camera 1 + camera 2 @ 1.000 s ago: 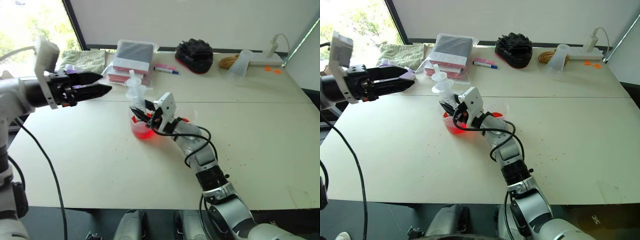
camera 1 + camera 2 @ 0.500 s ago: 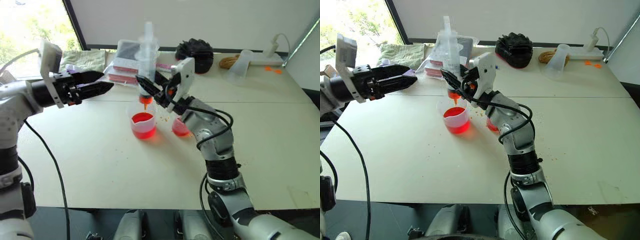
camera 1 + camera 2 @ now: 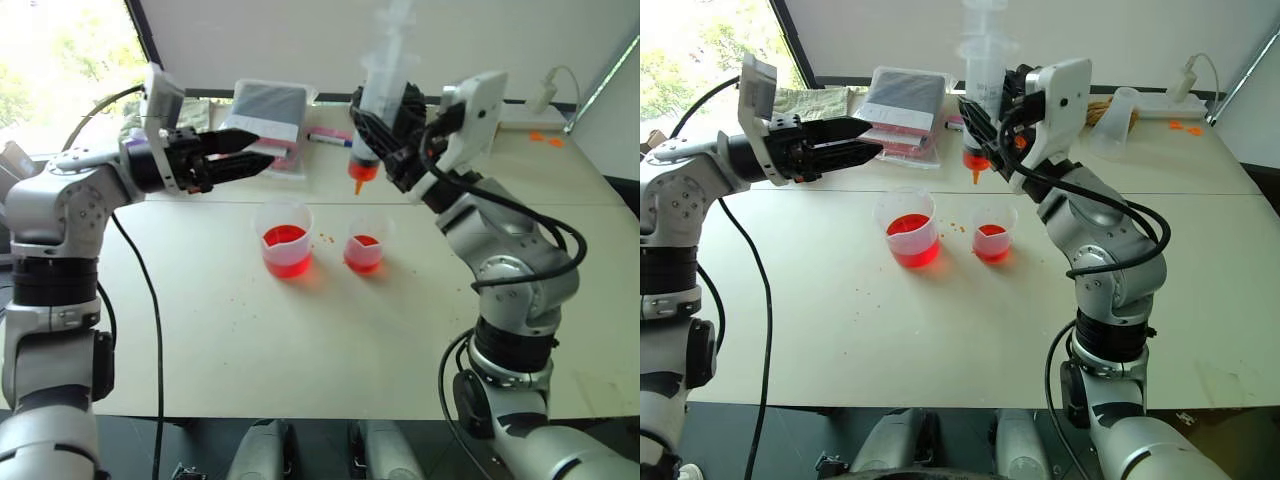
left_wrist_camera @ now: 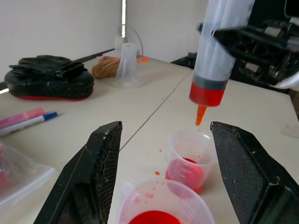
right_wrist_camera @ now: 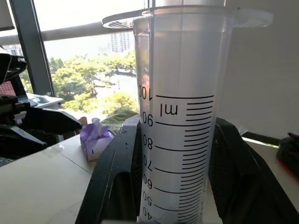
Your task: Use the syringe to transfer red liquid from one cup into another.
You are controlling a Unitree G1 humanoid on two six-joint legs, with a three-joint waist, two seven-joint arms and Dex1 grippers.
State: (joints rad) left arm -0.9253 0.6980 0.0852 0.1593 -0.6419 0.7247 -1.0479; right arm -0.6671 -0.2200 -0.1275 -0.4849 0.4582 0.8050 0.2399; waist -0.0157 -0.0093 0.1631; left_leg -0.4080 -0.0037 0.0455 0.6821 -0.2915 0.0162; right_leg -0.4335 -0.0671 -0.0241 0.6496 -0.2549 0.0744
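Two clear cups stand side by side on the desk point(image 3: 200, 330) in the left eye view: the larger cup point(image 3: 284, 238) toward my left arm, the smaller cup point(image 3: 364, 253) just beside it toward my right arm. Each holds red liquid point(image 3: 285, 250). One syringe point(image 3: 378, 110) is clamped in my right hand point(image 3: 385, 150), whose jaws are closed on the barrel. The long axis of the syringe runs close to upright, orange tip down, plunger end up. The tip hangs above the smaller cup, well apart from its rim. My left hand point(image 3: 245, 152) is fully open, holds nothing, and points level toward the syringe from the larger cup's side.

In the right eye view I see the same layout. The syringe tip point(image 3: 976, 176) sits above the smaller cup. I count one frosted cup point(image 3: 1112, 125), two marker pens and one black object at the far edge of the desk.

In the left wrist view, the open fingers point(image 4: 93, 186) of the left hand frame both cups. A band of red liquid fills the lowest part of the barrel, directly over the smaller cup.

In the right wrist view, the graduated barrel point(image 5: 180, 140) stands gripped between two black fingers point(image 5: 117, 182).

My judgement: the right hand is the nearer arm and must lower the tip straight down; the left hand is placed to press the plunger.
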